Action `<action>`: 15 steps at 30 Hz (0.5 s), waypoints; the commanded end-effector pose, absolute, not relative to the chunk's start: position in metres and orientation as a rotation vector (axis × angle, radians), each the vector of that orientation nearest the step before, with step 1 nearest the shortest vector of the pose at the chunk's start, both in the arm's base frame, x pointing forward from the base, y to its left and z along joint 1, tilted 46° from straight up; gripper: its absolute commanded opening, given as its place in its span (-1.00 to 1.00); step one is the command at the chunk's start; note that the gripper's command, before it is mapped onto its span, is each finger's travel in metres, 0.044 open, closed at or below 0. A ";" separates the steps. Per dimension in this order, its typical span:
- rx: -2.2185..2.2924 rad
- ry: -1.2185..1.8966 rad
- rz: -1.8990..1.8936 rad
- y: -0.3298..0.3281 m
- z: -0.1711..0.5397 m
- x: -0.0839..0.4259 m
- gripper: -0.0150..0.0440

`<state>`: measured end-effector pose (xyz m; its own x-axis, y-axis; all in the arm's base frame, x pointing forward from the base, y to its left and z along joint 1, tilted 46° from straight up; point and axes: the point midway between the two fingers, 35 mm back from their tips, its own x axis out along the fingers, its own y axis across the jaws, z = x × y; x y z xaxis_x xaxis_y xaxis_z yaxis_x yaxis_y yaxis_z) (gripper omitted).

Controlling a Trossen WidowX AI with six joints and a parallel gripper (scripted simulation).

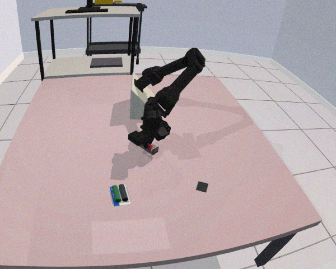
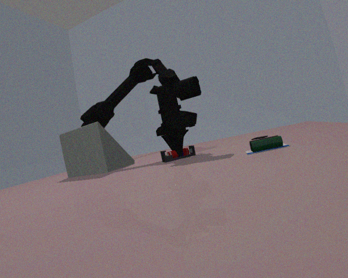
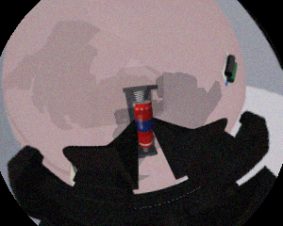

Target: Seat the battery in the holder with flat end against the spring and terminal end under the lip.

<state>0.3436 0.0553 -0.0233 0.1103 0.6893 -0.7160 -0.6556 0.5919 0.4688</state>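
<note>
The battery [image 1: 149,147] [image 2: 174,153] [image 3: 143,113], red with a blue band, lies lengthwise in the dark holder [image 1: 154,152] [image 2: 163,156] [image 3: 141,88]. My gripper [image 1: 146,143] [image 2: 180,154] [image 3: 143,121] is shut on the battery near its middle, one finger on each side. In the wrist view the flat end is close to the spring [image 3: 140,95], whose coils show. The terminal nub [image 3: 145,150] is at the near end, by the holder's end wall. Whether it is under the lip, and whether the battery touches the holder floor, I cannot tell.
A green cylinder [image 1: 116,194] [image 2: 265,143] and a black cylinder [image 1: 123,192] [image 3: 229,66] lie on a blue and white card [image 1: 116,204]. A dark square [image 1: 202,186] lies on the table [image 1: 61,162]. A pale wedge block [image 1: 135,107] [image 2: 83,155] stands by the arm's base.
</note>
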 end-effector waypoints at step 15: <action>0.048 1.049 0.986 0.052 -0.028 0.334 -0.26</action>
<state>0.3373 0.0529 -0.0270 0.1300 0.6980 -0.7042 -0.6567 0.5928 0.4662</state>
